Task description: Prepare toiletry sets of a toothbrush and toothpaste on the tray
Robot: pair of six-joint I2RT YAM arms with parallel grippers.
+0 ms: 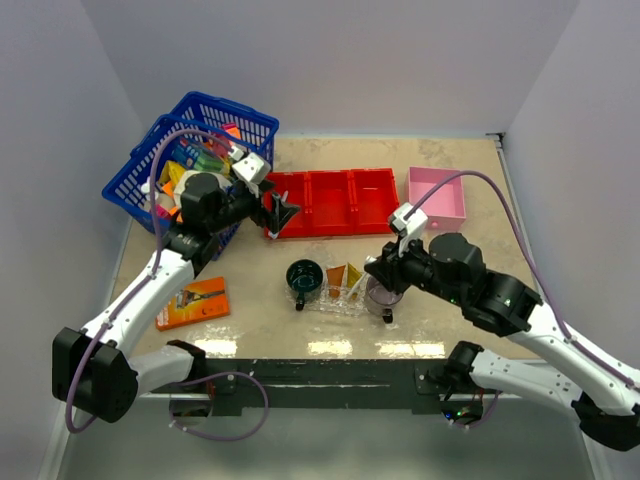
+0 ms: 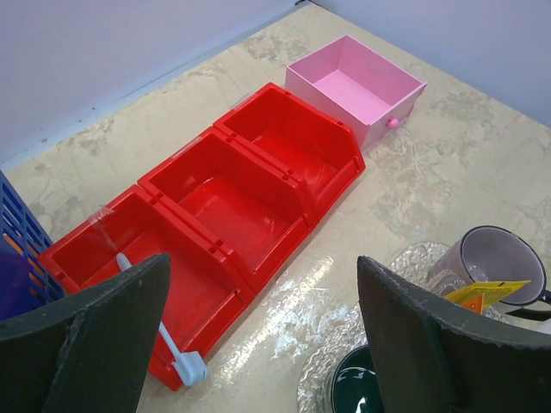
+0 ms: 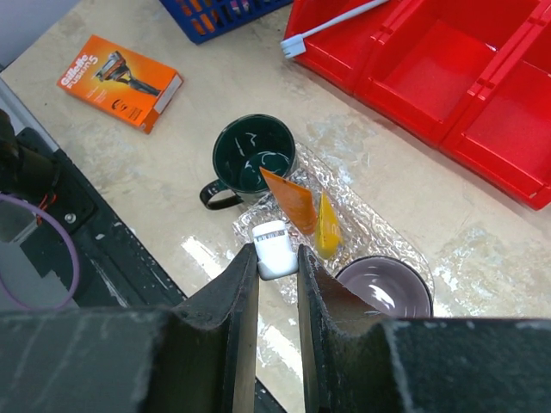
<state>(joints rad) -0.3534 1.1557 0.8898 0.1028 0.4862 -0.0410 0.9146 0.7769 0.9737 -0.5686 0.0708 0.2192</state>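
Observation:
The clear bumpy tray [image 3: 372,225] lies on the table between a dark green mug [image 3: 254,153] and a purple mug [image 3: 384,287]. An orange tube [image 3: 291,200] and a yellow-orange tube [image 3: 327,228] stand on it side by side. My right gripper [image 3: 277,251] is shut on a short white toothbrush [image 3: 274,248], held end-on just above the tray's near edge. A second white toothbrush [image 2: 164,335] lies in the left compartment of the red bin [image 2: 215,198], its head over the front rim. My left gripper [image 2: 263,261] hangs open and empty above that bin's front.
A blue basket [image 1: 190,150] of items stands at the back left. A pink square box [image 1: 437,196] sits right of the red bin [image 1: 330,200]. An orange razor pack [image 1: 193,302] lies at the front left. The tray also shows in the top view [image 1: 345,301].

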